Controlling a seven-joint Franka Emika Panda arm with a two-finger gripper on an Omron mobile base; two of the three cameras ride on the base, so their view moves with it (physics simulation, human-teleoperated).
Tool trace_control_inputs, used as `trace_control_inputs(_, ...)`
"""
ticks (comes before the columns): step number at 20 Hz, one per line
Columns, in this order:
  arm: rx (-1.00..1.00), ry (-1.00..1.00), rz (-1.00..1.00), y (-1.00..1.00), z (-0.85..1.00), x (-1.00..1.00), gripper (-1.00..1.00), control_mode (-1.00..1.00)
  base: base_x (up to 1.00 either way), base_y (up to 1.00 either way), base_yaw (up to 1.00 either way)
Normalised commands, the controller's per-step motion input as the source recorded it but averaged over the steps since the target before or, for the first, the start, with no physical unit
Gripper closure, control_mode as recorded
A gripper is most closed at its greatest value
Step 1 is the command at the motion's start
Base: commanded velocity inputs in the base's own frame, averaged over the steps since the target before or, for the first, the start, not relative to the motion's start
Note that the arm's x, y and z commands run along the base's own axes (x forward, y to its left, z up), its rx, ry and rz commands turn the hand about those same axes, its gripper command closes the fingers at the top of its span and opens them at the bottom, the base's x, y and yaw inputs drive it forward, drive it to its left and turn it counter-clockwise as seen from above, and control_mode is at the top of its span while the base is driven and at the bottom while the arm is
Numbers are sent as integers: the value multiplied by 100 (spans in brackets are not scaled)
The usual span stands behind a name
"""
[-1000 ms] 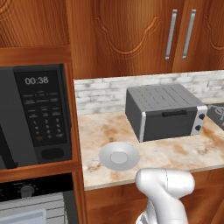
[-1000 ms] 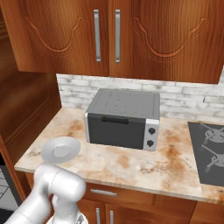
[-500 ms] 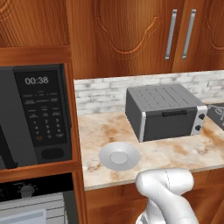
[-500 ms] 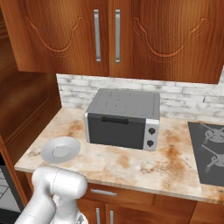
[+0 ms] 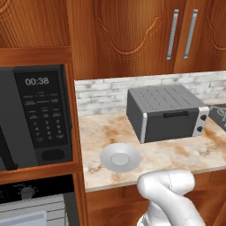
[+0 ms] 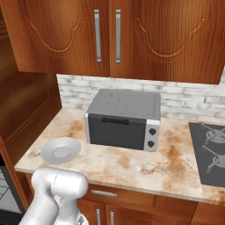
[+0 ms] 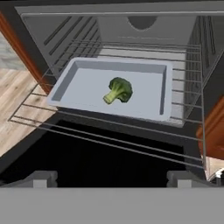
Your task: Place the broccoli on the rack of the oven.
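Hand [image 7: 111,178]: two light-grey fingertips at the bottom of the hand view, set wide apart, nothing between them. Rack [image 7: 109,131]: thin wire, pulled out of the open oven [image 7: 205,57] toward the camera, above the dark inside of the lowered door. Tray [image 7: 144,103]: pale grey, shallow, resting on the rack. Broccoli [image 7: 118,91]: one small floret, dark-green head with a paler stalk, lying on its side near the tray's middle, well beyond the fingertips. Handling, judged: light, fairly stiff at the stalk, crumbly at the head, apt to roll; best taken across the stalk or low on the head. Placement looks done. Surface [image 5: 176,154]: mottled beige stone, carrying a round grey-white plate [image 5: 120,157] near its front edge and a grey toaster oven [image 5: 165,112] farther back. Microwave [image 5: 35,117]: black, built in at left above the oven's knob [image 5: 27,193]. Room: pale brick backsplash [image 6: 184,101], wooden cabinets [image 6: 110,35] with metal handles above, a cooktop [image 6: 211,154] at the right of the right base view.
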Motion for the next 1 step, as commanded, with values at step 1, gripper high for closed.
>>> trace_control_inputs(1, 2, 17, 0, -38, 0, 0, -100, -100, 0, 0, 0)
